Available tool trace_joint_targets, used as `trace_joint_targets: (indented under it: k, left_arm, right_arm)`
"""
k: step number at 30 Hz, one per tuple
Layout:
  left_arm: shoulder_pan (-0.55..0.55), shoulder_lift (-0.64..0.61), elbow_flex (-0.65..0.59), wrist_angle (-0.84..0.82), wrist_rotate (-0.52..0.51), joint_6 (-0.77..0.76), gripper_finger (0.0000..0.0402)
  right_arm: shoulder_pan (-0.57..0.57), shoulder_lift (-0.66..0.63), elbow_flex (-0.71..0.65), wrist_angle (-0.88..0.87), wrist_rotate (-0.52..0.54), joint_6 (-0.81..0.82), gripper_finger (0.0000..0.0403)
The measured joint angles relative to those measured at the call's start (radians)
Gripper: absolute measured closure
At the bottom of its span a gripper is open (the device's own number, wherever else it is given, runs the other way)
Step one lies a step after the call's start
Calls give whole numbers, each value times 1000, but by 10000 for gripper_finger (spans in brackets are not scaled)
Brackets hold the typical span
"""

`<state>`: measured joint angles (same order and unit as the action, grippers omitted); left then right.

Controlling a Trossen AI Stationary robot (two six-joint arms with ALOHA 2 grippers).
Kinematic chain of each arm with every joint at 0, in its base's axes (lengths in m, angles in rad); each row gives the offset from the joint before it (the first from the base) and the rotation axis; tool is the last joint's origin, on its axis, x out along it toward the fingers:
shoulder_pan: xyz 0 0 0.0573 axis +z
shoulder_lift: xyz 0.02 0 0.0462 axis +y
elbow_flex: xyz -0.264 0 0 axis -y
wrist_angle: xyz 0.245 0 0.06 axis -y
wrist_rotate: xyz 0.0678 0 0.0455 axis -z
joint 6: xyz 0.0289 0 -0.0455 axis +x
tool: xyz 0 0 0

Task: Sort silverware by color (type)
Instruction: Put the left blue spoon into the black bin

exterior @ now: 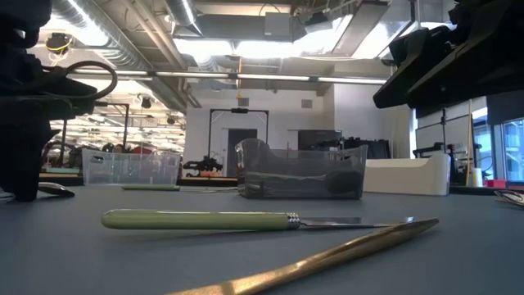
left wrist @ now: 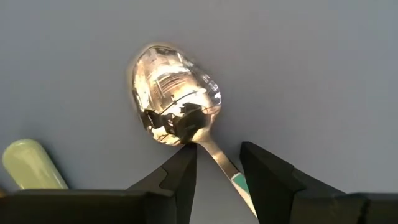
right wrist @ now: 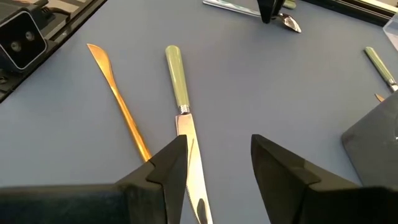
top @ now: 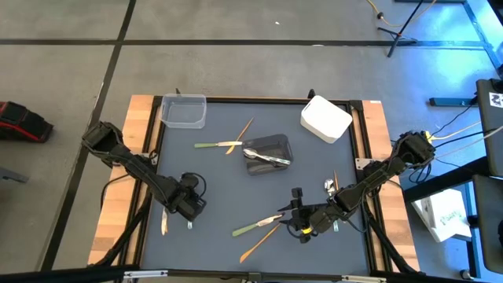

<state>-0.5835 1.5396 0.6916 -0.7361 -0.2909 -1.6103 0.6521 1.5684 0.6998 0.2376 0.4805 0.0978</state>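
High view, your inventory: left gripper [left wrist: 217, 171] low over the desk's [top: 212, 181] near-left area, fingers spread either side of a silver spoon's [left wrist: 174, 93] neck, not visibly pinching. Right gripper [right wrist: 217, 165] near-right, fingers spread astride the blade of a green-handled knife [right wrist: 180, 99]. A tan knife [right wrist: 118, 99] lies just beside it. Dark tub [top: 267, 153] at centre holds silver pieces; clear tub [top: 185, 112] far left, white tub [top: 325, 119] far right.

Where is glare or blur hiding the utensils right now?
Left wrist view: the shiny silver metal spoon mirrors bright lights, its bowl washed out. Low view: the gold-coloured knife blurs close to the lens; ceiling lights flare. High view: evenly lit.
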Motion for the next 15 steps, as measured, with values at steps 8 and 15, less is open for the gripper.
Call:
trace_joint_targets:
  k: [8,15]
  left_arm:
    - [0,1,-1,13,-10,128,330]
    - [2,4,-2,22,-37,202,361]
  right_arm:
    - [0,0,0,3,0,3,238]
    - [0,0,0,3,-1,4,238]
